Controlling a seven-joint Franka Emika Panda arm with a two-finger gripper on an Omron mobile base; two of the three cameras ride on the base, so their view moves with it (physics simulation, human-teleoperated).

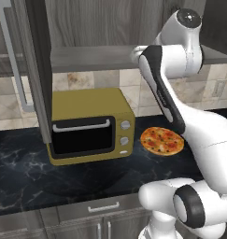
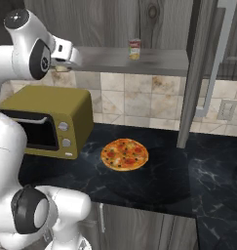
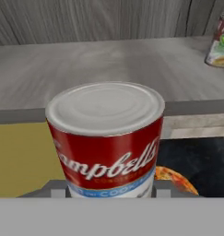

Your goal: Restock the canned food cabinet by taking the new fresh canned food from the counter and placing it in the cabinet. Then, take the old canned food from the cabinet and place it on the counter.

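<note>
Where the cabinet stands with its dark door swung out, the thick grey shelf has a broad bare stretch along its front edge. The door and its long silver handle close off the right side in the right base view. Below the shelf, the yellow microwave stands under its left end, with open air between the shelf and the desk further right.

The end effector hangs at the left end of the shelf, just off its front edge. Its fingers are closed on the old can, a red-labelled tin with a silver lid and white script that stands upright between them in the hand view. The can's lower half shows against the microwave top and the desk, in front of the shelf and not on it.

The new can stands upright on the shelf near the back wall, well apart from the end effector and to its right.

A pizza lies flat on the black veined desk beside the microwave. Beige tiles cover the wall behind, and grey drawers run under the desk's edge.
</note>
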